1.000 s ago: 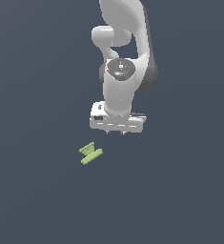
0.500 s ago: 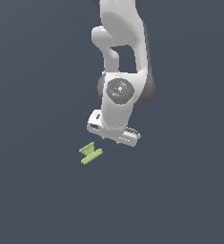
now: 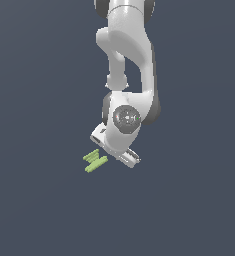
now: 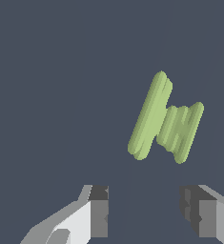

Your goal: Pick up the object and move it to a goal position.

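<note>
The object [image 3: 95, 160] is a small light yellow-green piece of two ridged bars joined crosswise, lying flat on the dark surface. In the wrist view the object [image 4: 165, 119] fills the area just beyond the fingertips. My gripper [image 3: 115, 152] hangs tilted, close beside the object on the exterior view's right, slightly above the surface. In the wrist view my gripper [image 4: 144, 212] is open, with a wide gap and nothing between its two fingers [image 4: 99, 212]. The object is apart from the fingers.
The white arm [image 3: 126, 60] rises above the gripper toward the upper middle of the exterior view. A plain dark blue-grey surface [image 3: 189, 210] lies all around, with no other objects in sight.
The wrist has come lower and turned, tilting the gripper toward the object. The object has not moved.
</note>
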Motion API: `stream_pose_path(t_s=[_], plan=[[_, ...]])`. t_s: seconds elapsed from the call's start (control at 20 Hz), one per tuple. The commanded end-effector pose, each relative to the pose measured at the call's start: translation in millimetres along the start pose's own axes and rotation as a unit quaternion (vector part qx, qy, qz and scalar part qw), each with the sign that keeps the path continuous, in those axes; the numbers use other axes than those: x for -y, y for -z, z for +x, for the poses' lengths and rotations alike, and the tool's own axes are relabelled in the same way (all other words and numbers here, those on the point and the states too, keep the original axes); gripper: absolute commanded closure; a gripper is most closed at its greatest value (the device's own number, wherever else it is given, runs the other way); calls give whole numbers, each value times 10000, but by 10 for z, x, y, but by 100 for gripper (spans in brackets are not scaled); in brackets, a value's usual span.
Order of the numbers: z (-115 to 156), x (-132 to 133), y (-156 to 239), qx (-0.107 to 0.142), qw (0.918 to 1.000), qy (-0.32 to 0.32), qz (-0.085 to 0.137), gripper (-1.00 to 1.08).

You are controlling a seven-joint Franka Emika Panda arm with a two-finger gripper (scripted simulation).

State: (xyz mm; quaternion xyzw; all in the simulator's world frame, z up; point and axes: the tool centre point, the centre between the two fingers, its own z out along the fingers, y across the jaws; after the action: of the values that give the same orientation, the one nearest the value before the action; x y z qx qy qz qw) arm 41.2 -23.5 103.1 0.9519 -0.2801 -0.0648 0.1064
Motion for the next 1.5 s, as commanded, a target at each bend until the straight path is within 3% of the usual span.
stream_pose_path(t_s=[0.0,0.35,0.7,1.0,1.45], plan=[[55,-8,-88,13,9994,-319,-161,-20],[179,-31,-306,-21,9920,-1116,-588,-20],[248,-45,-438,-97,9831,-1611,-864,-20],[271,-50,-485,-137,9790,-1792,-966,-20],[268,-75,-612,-136,9789,-1792,-968,-20]])
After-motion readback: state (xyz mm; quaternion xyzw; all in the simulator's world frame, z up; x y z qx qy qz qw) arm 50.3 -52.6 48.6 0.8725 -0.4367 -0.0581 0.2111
